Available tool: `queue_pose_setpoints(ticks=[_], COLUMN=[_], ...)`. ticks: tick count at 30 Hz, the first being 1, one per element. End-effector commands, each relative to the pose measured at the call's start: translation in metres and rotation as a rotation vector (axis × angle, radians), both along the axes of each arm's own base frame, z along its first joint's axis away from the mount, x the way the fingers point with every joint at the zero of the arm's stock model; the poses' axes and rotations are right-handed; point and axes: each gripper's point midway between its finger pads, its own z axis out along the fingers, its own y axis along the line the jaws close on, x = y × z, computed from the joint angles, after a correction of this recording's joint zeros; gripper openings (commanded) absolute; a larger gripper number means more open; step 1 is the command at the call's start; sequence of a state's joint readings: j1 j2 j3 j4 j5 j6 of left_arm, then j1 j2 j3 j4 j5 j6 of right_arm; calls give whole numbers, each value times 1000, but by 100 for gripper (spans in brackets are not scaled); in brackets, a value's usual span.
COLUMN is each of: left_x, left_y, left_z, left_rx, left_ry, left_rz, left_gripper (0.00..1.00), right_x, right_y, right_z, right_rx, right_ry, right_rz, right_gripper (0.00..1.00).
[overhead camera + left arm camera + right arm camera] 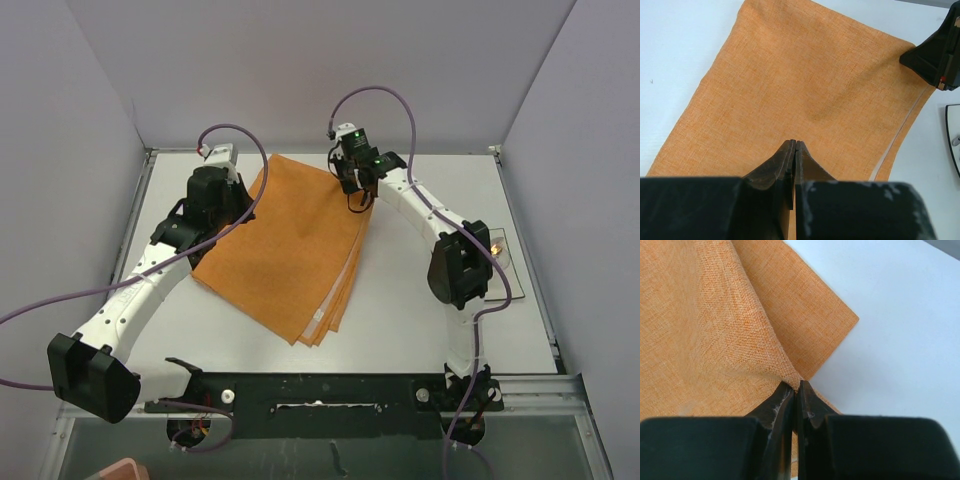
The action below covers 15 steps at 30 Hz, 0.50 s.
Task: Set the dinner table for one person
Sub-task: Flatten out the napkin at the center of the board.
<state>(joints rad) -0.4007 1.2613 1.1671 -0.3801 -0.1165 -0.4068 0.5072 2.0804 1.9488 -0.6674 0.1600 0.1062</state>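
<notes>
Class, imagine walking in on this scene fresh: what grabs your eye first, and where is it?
The big orange cloth, folded in layers, lies askew across the middle of the white table. Only the right gripper is shut on it, near its far right corner; the left gripper is shut on nothing, above its left edge.

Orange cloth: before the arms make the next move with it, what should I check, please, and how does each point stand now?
1. The left gripper is shut on the edge of the orange cloth: not ok. It is shut on nothing, above the cloth.
2. The right gripper is shut on the cloth at a corner: ok. It pinches a raised upper layer, and a lower layer lies flat.
3. Both grippers hold the same layer: not ok.
4. The cloth is spread as one layer on the dinner table: not ok. It is folded, and its layers fan out at the near edge.
5. The white plate is apart from the cloth: ok.
</notes>
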Motion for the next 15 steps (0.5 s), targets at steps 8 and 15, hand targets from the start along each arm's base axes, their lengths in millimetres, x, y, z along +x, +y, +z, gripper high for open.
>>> queue_pose_setpoints(ticks=[8, 15], left_x=[9, 8], left_y=[-4, -5], left_z=[29, 25], left_rx=[-18, -32], left_ry=[-80, -74], left_rz=[-4, -3], left_gripper=[0, 0], right_x=[12, 5], right_y=[29, 40], right_z=[122, 161], right_rx=[117, 122], right_ry=[-355, -453], right_rz=[97, 148], right_gripper=[0, 0])
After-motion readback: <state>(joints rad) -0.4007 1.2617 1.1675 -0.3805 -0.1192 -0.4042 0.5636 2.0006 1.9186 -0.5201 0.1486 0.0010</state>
